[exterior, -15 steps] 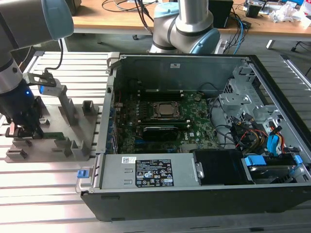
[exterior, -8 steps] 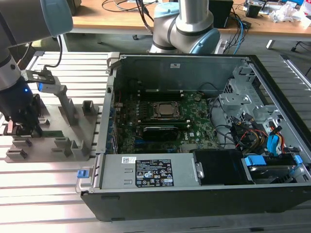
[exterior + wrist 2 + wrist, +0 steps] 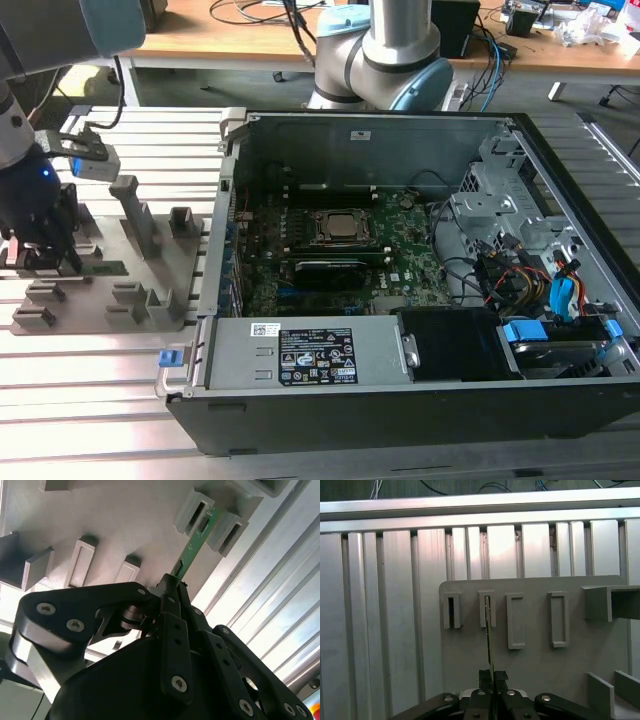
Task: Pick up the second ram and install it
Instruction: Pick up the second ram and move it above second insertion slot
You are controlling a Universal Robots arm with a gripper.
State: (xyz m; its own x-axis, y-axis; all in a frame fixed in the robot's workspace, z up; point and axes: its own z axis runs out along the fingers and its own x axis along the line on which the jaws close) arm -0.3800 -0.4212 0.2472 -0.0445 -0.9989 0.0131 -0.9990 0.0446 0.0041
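Note:
The second ram [image 3: 103, 268] is a thin green stick held on edge above the gray fixture plate [image 3: 150, 300], at the exterior view's left. My gripper [image 3: 45, 262] is closed around it. In the second wrist view, the ram [image 3: 192, 547] runs from in front of the gray slot blocks into my gripper [image 3: 175, 582], whose black fingers are closed against both its faces. The first wrist view shows the ram [image 3: 488, 630] edge-on, reaching from above a slot down between the fingers of the gripper [image 3: 491, 675].
An open computer case [image 3: 380, 130] lies to the exterior view's right of the fixture, with its green motherboard [image 3: 400, 240] exposed. Gray upright blocks [image 3: 135, 210] stand on the fixture plate near the gripper. A ribbed aluminium table [image 3: 90, 400] is underneath, and the arm's base [image 3: 380, 60] is behind the case.

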